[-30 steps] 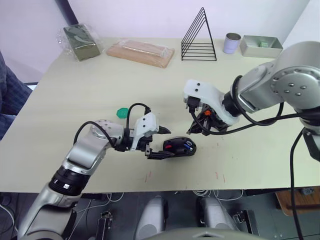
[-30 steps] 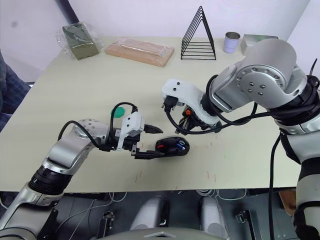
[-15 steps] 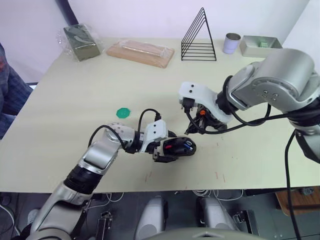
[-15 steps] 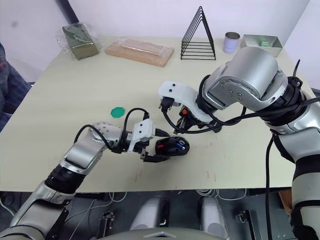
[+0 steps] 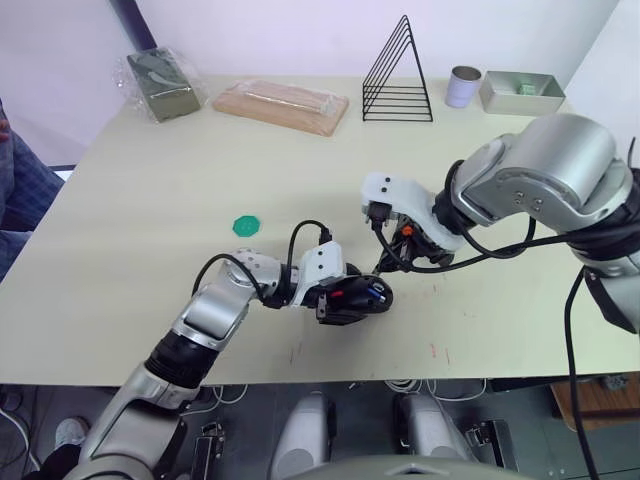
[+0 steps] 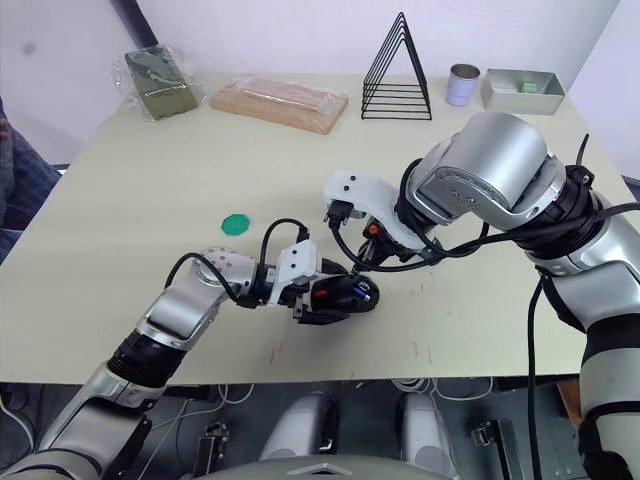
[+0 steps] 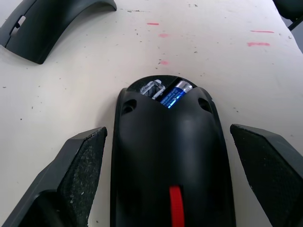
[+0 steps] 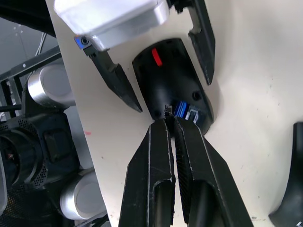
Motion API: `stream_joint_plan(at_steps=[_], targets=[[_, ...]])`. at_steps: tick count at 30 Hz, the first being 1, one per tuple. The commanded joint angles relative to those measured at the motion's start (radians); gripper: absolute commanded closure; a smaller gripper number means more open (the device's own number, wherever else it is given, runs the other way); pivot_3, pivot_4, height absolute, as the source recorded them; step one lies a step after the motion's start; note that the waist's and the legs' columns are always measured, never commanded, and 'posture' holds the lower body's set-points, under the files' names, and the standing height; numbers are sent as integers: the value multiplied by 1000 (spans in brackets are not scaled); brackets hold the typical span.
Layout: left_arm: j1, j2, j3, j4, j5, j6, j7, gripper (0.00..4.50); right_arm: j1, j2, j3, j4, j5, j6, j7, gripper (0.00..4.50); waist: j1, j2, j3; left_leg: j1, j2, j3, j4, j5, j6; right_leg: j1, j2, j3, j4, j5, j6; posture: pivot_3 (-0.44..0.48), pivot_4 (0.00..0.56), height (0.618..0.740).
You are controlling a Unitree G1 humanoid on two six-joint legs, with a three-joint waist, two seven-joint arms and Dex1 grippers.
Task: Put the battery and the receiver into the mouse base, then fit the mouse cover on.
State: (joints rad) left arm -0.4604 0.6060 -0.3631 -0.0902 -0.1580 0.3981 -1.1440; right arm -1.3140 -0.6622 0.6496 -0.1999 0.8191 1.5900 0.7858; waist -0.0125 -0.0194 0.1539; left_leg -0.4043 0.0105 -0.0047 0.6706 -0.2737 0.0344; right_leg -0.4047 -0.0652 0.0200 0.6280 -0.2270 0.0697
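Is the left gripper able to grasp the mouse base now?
Probably yes. The left gripper is open, its fingers on either side of the mouse base, and nothing stands between them.

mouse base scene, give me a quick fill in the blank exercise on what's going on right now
1. The left pincer is ____, one finger on each side of the mouse base.
2. The shiny blue battery lies inside the ____.
3. The right pincer is shut on a tiny dark thing, apparently the ____, right above the compartment.
4. The mouse cover lies on the ____, apart from the base.

Missing words: open; mouse base; receiver; table
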Motion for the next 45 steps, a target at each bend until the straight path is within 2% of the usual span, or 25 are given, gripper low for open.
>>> stream_joint_plan(at_steps=[1, 10, 11, 12, 14, 15, 25, 35, 45], targets=[[-17, -10, 0, -2, 7, -28, 0, 54, -8, -1, -37, -29, -14, 6, 13, 4500, 0, 0, 0, 0, 0, 0, 0, 0, 0, 0, 0, 0, 0, 0, 0, 0, 150, 740], [-25, -20, -12, 25, 29, -54, -20, 54, 5, 7, -47, -28, -35, 21, 18, 4500, 0, 0, 0, 0, 0, 0, 0, 0, 0, 0, 0, 0, 0, 0, 0, 0, 150, 740], [-25, -21, -13, 26, 31, -56, -21, 440, 7, 6, -46, -28, -38, 20, 18, 4500, 0, 0, 0, 0, 0, 0, 0, 0, 0, 0, 0, 0, 0, 0, 0, 0, 150, 740], [-24, -21, -14, 27, 33, -59, -23, 580, 11, 4, -44, -28, -40, 19, 18, 4500, 0, 0, 0, 0, 0, 0, 0, 0, 0, 0, 0, 0, 0, 0, 0, 0, 150, 740], [-23, -24, -14, 29, 36, -62, -23, 1388, 17, 1, -41, -27, -45, 16, 18, 4500, 0, 0, 0, 0, 0, 0, 0, 0, 0, 0, 0, 0, 0, 0, 0, 0, 150, 740], [-23, -25, -13, 28, 37, -61, -23, 1615, 19, 0, -41, -27, -48, 15, 19, 4500, 1, 0, 0, 0, 0, 0, 0, 0, 0, 0, 0, 0, 0, 0, 0, 0, 150, 740], [-27, -25, -10, 21, 44, -59, -31, 1611, 121, 55, -52, 22, -61, 24, -68, 4500, 0, 0, 0, 0, 0, 0, 1, 0, 0, 0, 0, 0, 1, 0, 0, 0, 150, 740], [-33, -32, -7, 31, 52, -68, -32, 1611, 131, 123, -64, 102, -77, 24, -148, 4500, 0, 0, 0, 1, 0, 0, 1, 0, 0, 0, 0, 0, 3, 0, 0, 0, 150, 740], [-27, -37, -5, 28, 57, -68, -26, 1611, 144, 120, -56, 121, -85, 24, -156, 4500, 0, 0, 0, 1, 0, 0, 1, 0, 0, 0, 0, 0, 3, 0, 0, 0, 150, 740]])
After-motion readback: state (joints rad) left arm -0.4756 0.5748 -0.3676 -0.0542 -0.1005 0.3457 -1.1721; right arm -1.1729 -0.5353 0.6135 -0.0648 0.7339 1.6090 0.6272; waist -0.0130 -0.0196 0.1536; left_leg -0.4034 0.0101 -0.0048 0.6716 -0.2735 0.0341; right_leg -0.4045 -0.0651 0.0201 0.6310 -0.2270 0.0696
